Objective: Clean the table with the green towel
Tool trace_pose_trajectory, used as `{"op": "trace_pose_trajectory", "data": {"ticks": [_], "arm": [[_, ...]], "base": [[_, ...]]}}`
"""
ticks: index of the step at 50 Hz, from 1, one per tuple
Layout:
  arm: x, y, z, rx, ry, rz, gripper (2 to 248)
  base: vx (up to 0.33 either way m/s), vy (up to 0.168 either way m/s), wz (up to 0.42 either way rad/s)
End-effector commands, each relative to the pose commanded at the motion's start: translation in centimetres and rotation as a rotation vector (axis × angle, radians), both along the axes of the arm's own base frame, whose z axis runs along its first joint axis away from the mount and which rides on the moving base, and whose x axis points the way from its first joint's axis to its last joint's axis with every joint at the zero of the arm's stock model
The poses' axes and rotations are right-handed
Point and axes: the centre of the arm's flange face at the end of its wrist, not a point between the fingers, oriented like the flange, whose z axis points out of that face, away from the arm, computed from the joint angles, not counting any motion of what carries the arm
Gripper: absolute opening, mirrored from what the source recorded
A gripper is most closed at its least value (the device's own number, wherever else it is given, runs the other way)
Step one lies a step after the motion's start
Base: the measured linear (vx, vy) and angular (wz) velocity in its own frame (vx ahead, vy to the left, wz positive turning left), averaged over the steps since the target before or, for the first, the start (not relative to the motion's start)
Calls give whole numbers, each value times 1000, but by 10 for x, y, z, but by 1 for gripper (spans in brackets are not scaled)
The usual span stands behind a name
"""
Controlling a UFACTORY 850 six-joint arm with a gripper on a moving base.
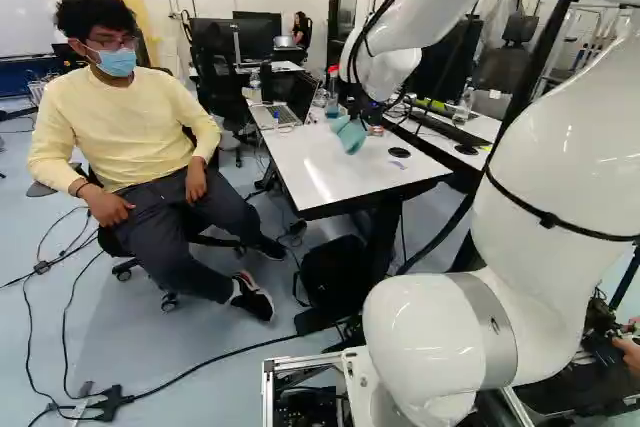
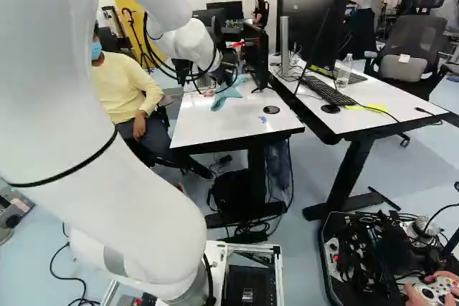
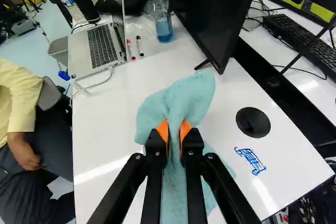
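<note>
Wrist view: end effector (image 3: 174, 129), grasping one green towel (image 3: 181, 95) by its bunched middle; likely light, limp, soft, best held there. Blue marks (image 3: 250, 160) beside it. Left base view: towel below end effector. Right base view: counter (image 2: 211, 124) beneath.

The rumpled green towel (image 3: 184, 95), pinched mid-length, spreads over the white, blue-marked table (image 3: 107, 135).
</note>
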Motion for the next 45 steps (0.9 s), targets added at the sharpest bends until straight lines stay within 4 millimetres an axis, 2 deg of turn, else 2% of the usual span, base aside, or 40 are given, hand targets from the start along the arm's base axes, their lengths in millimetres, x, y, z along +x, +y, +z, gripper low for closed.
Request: {"op": "trace_pose_trajectory", "data": {"ticks": [30, 45], "arm": [[-13, -23, 1, -3, -15, -51, 45], [-10, -25, -12, -3, -3, -57, 45]], "base": [[0, 0, 0], [0, 0, 0]]}}
